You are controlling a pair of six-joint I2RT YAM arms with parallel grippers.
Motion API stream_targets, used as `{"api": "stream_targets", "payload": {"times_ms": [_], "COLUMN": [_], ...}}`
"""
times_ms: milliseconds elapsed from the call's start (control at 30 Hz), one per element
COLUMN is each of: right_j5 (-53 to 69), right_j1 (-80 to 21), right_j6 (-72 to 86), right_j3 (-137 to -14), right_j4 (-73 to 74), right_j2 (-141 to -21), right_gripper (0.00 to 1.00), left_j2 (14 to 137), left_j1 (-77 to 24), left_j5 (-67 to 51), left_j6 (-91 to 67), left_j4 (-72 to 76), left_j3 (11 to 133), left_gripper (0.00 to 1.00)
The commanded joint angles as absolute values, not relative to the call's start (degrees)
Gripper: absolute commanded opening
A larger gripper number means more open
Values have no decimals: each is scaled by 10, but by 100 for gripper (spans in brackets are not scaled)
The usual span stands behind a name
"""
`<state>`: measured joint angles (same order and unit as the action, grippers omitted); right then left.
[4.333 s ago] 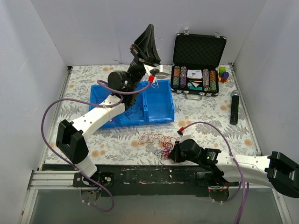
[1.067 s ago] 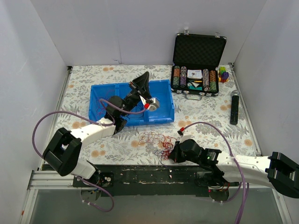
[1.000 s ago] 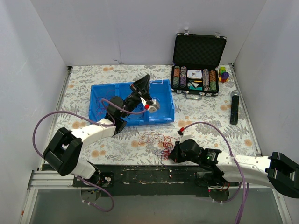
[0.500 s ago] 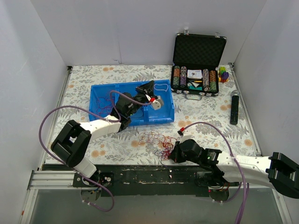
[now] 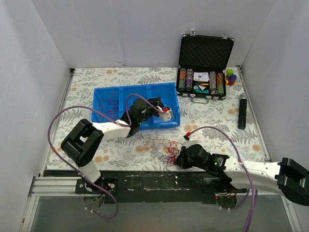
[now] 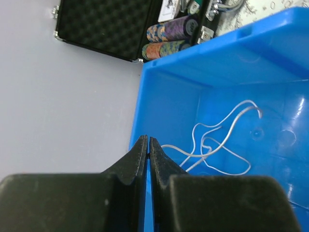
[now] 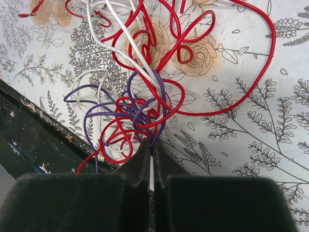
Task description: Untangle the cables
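A tangle of red, purple and white cables (image 5: pixel 161 145) lies on the flowered table near its front edge. My right gripper (image 5: pixel 177 159) is at the tangle's near side. In the right wrist view it (image 7: pixel 151 145) is shut on a purple cable (image 7: pixel 159 111) where it leaves the knot. My left gripper (image 5: pixel 157 103) is held above the right compartment of the blue bin (image 5: pixel 133 87). In the left wrist view it (image 6: pixel 147 138) is shut. A loose white cable (image 6: pixel 217 145) lies on the bin floor (image 6: pixel 270 159), and its end runs in at the fingers. More red cables (image 5: pixel 108 101) lie in the left compartment.
An open black poker-chip case (image 5: pixel 205 53) stands behind the bin on the right and also shows in the left wrist view (image 6: pixel 106 24). A black cylinder (image 5: pixel 242 111) and coloured blocks (image 5: pixel 231 76) lie at the far right. The black front rail (image 7: pixel 29 135) runs just beside the tangle.
My left arm came down from high above the bin to just over its right compartment, and the white cable now lies on the bin floor. The right arm and the tangle have not moved.
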<state>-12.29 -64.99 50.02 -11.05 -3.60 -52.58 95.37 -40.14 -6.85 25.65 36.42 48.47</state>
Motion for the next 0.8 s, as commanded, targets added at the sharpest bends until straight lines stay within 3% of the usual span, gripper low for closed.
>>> {"api": "stream_targets", "payload": {"times_ms": [0, 133, 167, 233, 267, 333, 433, 767], "right_j5": [-123, -124, -123, -124, -125, -126, -127, -123], "right_j1": [-652, -652, -652, -652, -653, -652, -653, -652], "right_j6": [494, 494, 493, 494, 494, 493, 496, 491], "right_j3": [-94, -94, -95, -96, -96, -94, -93, -95], "right_j4": [45, 41, 41, 43, 45, 48, 50, 46], "right_j2": [-536, -540, -540, -540, -540, -534, -528, -527], "right_gripper": [1, 1, 1, 1, 1, 1, 1, 1], "left_j2": [969, 978, 978, 978, 977, 973, 960, 798], "left_j1": [-412, -420, -424, -425, -425, -425, -425, -432], "left_j5": [-27, -33, -35, -39, -40, -38, -37, -131], "left_j6": [267, 247, 243, 235, 230, 223, 215, 185], "left_j4": [355, 325, 316, 286, 273, 269, 227, 14], "left_j3": [505, 540, 546, 563, 571, 581, 608, 606], "left_gripper": [0, 2, 12, 48, 59, 68, 73, 73]}}
